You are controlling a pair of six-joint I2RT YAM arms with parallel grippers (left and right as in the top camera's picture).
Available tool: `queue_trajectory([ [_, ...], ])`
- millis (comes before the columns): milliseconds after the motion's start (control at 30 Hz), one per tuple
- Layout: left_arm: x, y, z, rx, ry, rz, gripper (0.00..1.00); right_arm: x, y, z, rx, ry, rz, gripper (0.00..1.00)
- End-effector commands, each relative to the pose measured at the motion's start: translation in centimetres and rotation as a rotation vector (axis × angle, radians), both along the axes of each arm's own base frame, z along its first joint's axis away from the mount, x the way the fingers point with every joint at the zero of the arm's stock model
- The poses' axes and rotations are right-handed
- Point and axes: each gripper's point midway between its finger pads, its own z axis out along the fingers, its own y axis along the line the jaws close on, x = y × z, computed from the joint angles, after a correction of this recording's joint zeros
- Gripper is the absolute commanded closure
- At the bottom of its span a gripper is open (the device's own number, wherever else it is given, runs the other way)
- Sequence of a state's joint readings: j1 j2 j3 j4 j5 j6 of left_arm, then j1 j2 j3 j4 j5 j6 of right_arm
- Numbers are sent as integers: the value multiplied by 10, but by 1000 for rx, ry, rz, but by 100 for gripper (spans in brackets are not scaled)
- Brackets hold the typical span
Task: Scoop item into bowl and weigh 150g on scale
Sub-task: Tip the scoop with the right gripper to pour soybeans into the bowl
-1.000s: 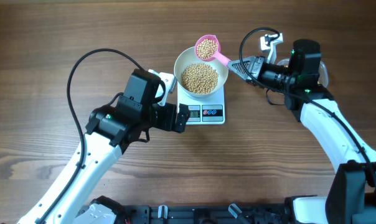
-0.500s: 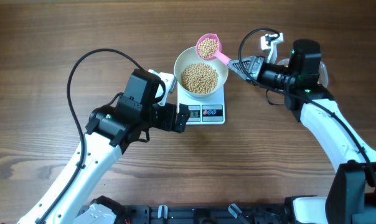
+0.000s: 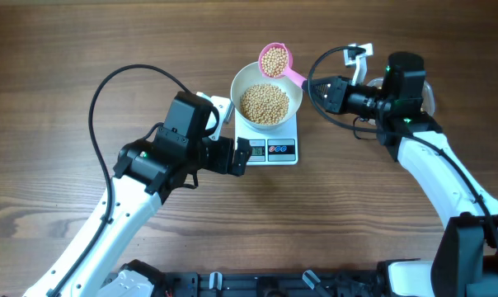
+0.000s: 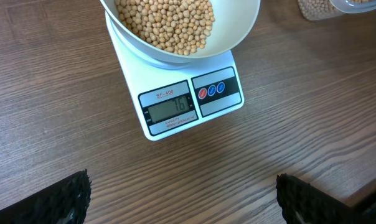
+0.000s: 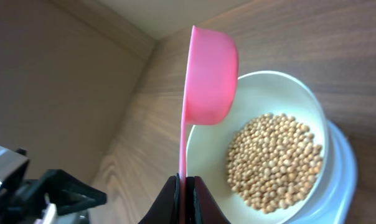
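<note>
overhead: round white bowl (image 3: pixel 237 87) of small tan beans (image 3: pixel 264 102) sits on white square digital scale (image 3: pixel 274 151), mid-bench (image 3: pixel 68 49); bare wood on every side. pink plastic scoop (image 3: pixel 295 77), loaded with beans, at bowl's far rim.
left wrist: left hand (image 4: pixel 183 199) spread wide apart, scale's front edge ahead.
right wrist: right hand (image 5: pixel 186 198) clamped on scoop handle.

A pink scoop (image 3: pixel 274 60) hangs over the wooden table (image 3: pixel 68 49) (brown-grained), seemingly a clear tub (image 4: pixel 353 6) nearby.
</note>
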State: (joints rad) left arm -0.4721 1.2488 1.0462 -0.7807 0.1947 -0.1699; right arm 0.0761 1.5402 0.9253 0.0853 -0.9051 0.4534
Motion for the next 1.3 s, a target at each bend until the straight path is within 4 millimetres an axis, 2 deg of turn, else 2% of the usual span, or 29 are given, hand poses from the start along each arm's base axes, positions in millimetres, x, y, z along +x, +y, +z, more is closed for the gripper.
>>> queue_trajectory([
  [0, -1, -2, 4, -3, -16, -19, 0, 11, -7, -6, -91, -73, -34, 95],
  [200, -1, -2, 4, -3, -16, -19, 0, 9, -15, -25, -216, -103, -32, 95],
  [333, -1, -2, 4, -3, -16, -19, 0, 5, -16, -19, -216, -103, -34, 95],
  [467, -1, -2, 4, -3, -16, -19, 0, 6, -25, -8, -281, -155, -79, 95],
  [567, -1, -2, 4, -3, -16, -19, 0, 5, -37, -12, -368, -165, -119, 95],
  [667, -1, -2, 4, -3, -16, -19, 0, 1, -40, -15, -404, -166, -110, 95],
  [800, -1, -2, 4, -3, -16, -19, 0, 1, -36, -9, -397, -178, -106, 96],
  [967, -1, -2, 4, -3, -16, -19, 0, -5, -13, -6, -395, -211, -46, 96],
  [1100, -1, -2, 4, -3, -16, -19, 0, -10, 5, -10, -481, -291, 9, 96],
  [1267, -1, -2, 4, -3, -16, -19, 0, -3, 0, -12, -643, -370, -32, 96],
])
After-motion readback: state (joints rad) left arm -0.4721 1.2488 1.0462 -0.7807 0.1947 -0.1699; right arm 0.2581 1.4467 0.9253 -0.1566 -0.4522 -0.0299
